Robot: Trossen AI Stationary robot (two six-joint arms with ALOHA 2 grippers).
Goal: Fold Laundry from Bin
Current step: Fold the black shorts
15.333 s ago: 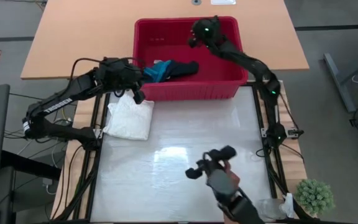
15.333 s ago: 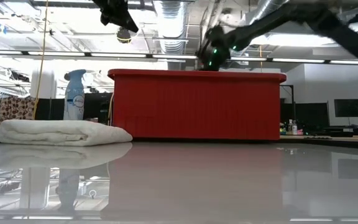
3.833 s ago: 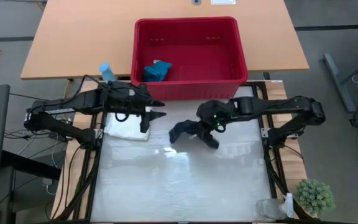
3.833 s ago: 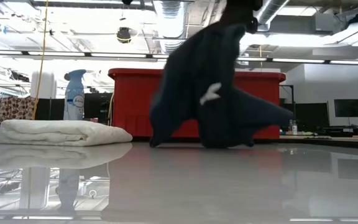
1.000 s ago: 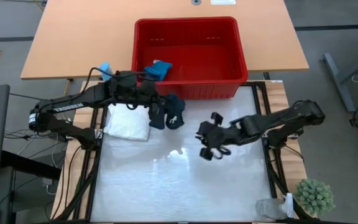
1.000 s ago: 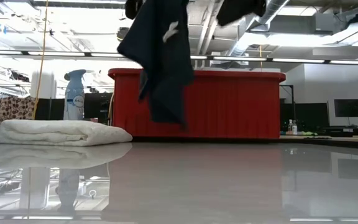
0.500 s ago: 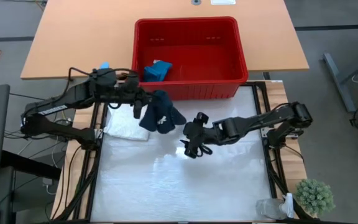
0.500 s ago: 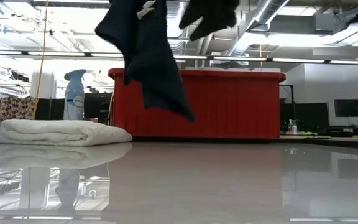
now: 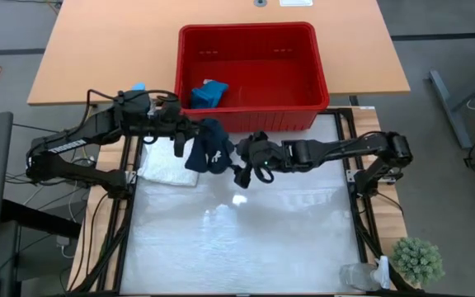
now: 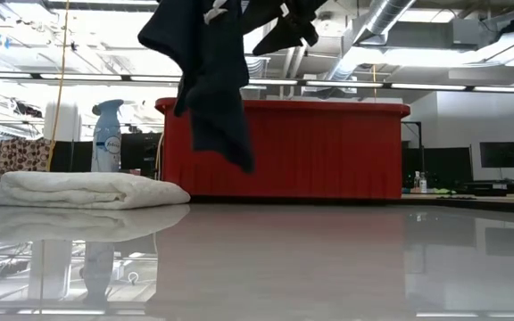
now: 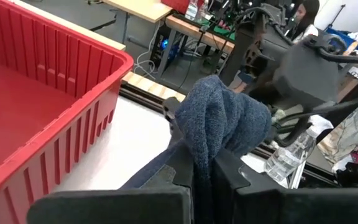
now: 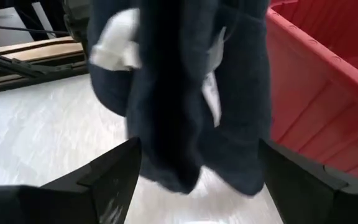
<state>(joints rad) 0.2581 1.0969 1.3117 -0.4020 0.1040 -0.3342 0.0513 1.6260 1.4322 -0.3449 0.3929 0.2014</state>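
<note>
The left claw (image 9: 181,142) is clamped on the one dark navy cloth (image 9: 209,148) and holds it in the air just in front of the red bin (image 9: 250,37). In the high view the right claw (image 9: 242,161) has its fingers spread wide right beside the hanging cloth, on the side away from the left arm. There are three cloth pieces in all here: the navy one in the air, one small teal cloth (image 9: 208,92) lying inside the bin by its left wall, and one folded white cloth (image 9: 168,165) on the desk (image 9: 246,239) under the left arm. One bin, two arms. A blue spray bottle (image 9: 138,89) shows beside the left arm.

In the low view the navy cloth (image 10: 205,71) dangles clear of the desk (image 10: 328,259) in front of the bin (image 10: 328,152); the folded white cloth (image 10: 83,189) sits at the left, with the spray bottle (image 10: 107,134) behind it.

The left wrist view shows the navy cloth (image 11: 219,124) bunched up and pinched between that arm's two fingers (image 11: 182,167), with the bin's wall (image 11: 61,124) alongside and the right arm beyond.

The right wrist view shows the navy cloth (image 12: 185,93), with a white tag (image 12: 114,46), hanging in the gap between its two widely parted fingers (image 12: 114,168), the bin (image 12: 328,81) to one side.
</note>
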